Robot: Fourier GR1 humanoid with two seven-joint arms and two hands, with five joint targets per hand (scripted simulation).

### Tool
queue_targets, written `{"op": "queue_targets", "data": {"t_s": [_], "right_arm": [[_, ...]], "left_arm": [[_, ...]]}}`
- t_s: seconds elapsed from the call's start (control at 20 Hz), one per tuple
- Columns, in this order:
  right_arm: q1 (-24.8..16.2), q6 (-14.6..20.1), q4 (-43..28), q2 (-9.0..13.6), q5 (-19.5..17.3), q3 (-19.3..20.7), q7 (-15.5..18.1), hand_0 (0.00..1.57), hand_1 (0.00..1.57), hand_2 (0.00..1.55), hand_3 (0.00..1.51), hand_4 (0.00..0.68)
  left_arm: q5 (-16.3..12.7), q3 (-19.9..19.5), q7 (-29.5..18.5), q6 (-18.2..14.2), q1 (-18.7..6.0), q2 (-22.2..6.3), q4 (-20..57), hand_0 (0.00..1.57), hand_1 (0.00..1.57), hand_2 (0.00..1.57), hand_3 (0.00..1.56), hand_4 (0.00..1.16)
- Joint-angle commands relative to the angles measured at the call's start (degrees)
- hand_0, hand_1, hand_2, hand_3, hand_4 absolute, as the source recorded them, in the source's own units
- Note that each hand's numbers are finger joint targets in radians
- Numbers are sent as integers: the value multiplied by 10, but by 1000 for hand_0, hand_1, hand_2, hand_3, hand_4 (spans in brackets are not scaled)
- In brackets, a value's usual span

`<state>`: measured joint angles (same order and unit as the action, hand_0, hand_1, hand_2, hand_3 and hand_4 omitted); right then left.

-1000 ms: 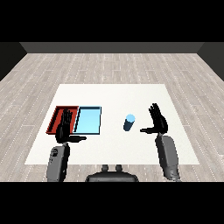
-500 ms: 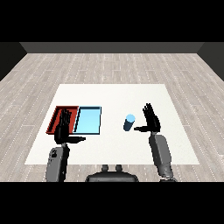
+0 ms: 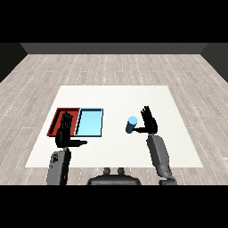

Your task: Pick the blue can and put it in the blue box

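White table: blue can outside blue tray (red tray adjacent); both hands spread, holding nothing.

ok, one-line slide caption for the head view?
Open right hand beside the upright blue can; light blue tray waits left of it.

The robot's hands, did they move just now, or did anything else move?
The right hand slid left toward the blue can, and its thumb now reaches almost to the can. It is open and has not taken hold. The can, the left hand, the red tray and the light blue tray stayed put.
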<state>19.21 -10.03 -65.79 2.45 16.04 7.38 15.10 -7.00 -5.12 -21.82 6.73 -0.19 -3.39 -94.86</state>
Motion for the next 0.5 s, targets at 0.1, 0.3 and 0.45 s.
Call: {"op": "queue_targets", "data": {"t_s": [0.1,0.3,0.45], "right_arm": [[33,16,74,-17,-6,-1,37,0,0,0,0,0],[-26,33,40,-24,4,-55,65,0,0,0,0,0],[33,10,128,-24,1,-14,74,0,0,0,0,0]], "left_arm": [[-18,-1,58,4,7,-10,-53,0,0,0,0,0],[-14,-14,23,7,-9,-14,-3,0,0,0,0,0],[6,11,21,-7,3,6,-15,0,0,0,0,0]]}}
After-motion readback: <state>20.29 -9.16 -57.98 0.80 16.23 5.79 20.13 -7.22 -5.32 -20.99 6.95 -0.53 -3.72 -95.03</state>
